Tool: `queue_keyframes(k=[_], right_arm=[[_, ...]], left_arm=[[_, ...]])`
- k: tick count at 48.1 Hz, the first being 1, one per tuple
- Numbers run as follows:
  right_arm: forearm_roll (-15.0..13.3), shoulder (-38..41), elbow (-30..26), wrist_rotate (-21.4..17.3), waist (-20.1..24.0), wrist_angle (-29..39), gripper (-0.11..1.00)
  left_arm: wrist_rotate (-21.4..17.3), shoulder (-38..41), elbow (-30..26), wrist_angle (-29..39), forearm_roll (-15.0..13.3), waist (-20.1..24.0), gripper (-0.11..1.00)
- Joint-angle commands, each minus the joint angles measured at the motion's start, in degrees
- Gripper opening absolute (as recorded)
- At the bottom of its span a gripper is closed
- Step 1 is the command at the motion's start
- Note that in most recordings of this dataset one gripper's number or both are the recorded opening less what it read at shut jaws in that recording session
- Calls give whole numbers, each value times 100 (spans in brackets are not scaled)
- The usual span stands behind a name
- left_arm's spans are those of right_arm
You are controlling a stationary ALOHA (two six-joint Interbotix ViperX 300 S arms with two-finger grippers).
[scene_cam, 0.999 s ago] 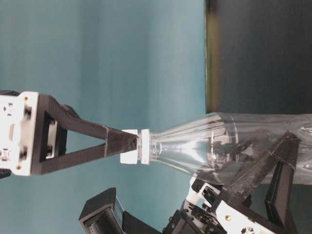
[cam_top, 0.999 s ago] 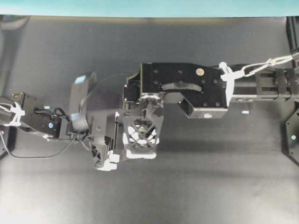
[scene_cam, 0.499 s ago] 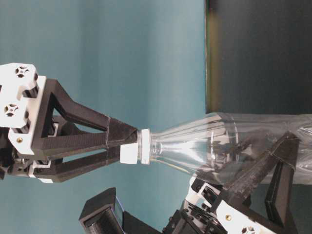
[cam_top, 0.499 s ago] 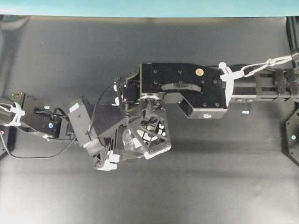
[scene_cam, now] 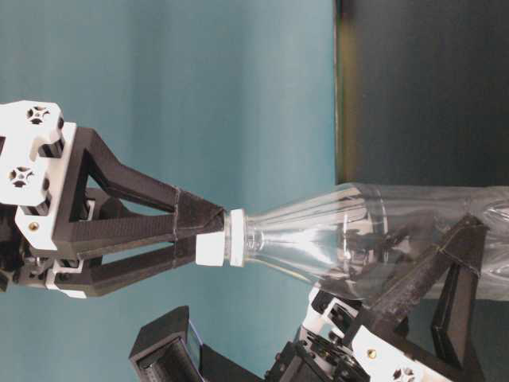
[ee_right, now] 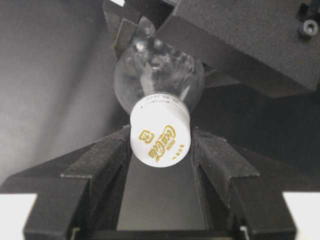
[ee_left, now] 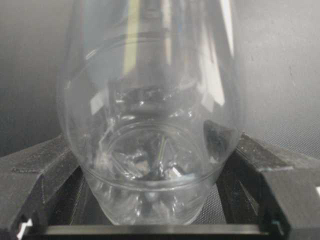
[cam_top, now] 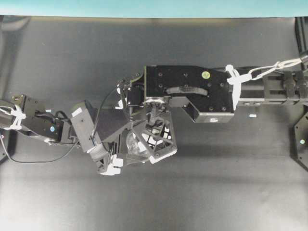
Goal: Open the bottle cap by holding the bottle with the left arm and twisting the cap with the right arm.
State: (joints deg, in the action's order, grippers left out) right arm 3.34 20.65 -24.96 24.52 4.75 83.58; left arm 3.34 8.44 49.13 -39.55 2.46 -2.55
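At the nine o'clock side of the overhead view, our left arm (cam_top: 43,127) reaches in along the dark table (cam_top: 57,53), and its gripper (ee_left: 160,200) stands wide, both fingers pressed against the lower body of the bottle (scene_cam: 358,239), which it holds upright near the middle of the table. We want that grip firm and motionless, because any slip of the clear body would turn with the twist and waste it.

Moving toward the centre, the cap (ee_right: 160,135) sits on the neck, above the bottle's body. The right gripper (scene_cam: 208,236) comes down over it from above, about half open, with its fingers clamped on opposite sides of the cap.

At three o'clock lies the right arm (cam_top: 264,89). For a good twist we should keep its wrist in line with the bottle's neck, turn about that line alone without pushing sideways, and hold the squeeze steady so the pads do not skid on the smooth white plastic.
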Motion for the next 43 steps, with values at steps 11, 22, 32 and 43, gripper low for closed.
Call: queue_keyframes(k=[11, 22, 32, 43], right_arm=[[-18, -167, 114, -149, 185, -44, 37], [-26, -264, 149, -396, 193, -167, 69], [-220, -483, 105, -1107, 193, -114, 80], [-229, -527, -281, -2953, 185, 352, 81]], left_arm=[[0, -18, -26, -26, 26, -18, 80], [0, -18, -18, -26, 18, -44, 80], [0, -18, -18, -26, 18, -53, 80], [9, -18, -18, -26, 18, -53, 80]])
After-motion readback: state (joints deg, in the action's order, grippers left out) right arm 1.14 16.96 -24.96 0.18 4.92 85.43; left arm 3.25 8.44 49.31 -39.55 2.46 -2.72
